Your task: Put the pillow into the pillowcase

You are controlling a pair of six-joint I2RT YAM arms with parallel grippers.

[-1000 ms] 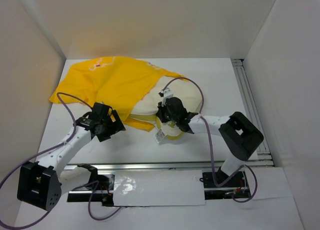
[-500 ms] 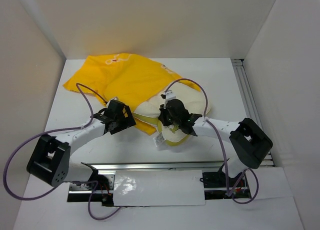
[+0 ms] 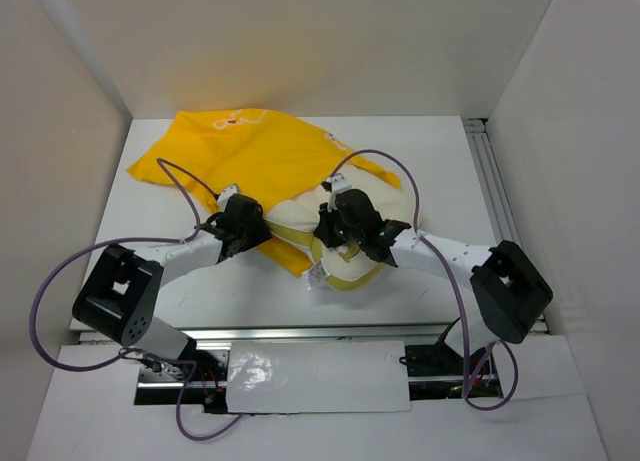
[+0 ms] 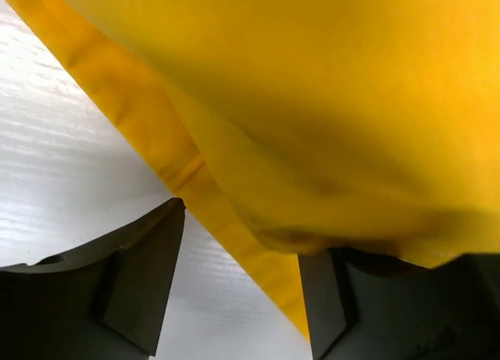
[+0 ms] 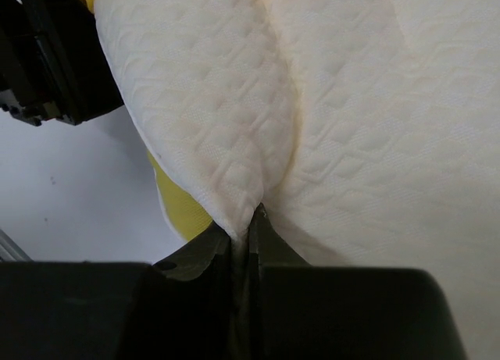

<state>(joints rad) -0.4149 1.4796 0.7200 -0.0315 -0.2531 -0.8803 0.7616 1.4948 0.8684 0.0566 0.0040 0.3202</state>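
The yellow pillowcase (image 3: 255,151) lies crumpled at the back left of the white table, its open edge toward the middle. The cream-white pillow (image 3: 296,217) lies partly under that edge, and its white tag (image 3: 318,273) hangs at the near end. My right gripper (image 3: 338,224) is shut on a pinched fold of the pillow (image 5: 344,118), jaws pressed together (image 5: 250,223). My left gripper (image 3: 248,227) is open at the pillowcase's near hem. In the left wrist view the yellow hem (image 4: 195,180) runs between my spread fingers (image 4: 148,274) and drapes over the right one.
White walls close in the table on the left, back and right. An aluminium rail (image 3: 497,196) runs along the right side and another (image 3: 300,333) along the near edge. Purple cables loop over both arms.
My left arm has swung right and forward, bringing its gripper to the pillowcase's hem beside the pillow. The pillowcase has shifted right. The right gripper has kept its hold on the pillow.
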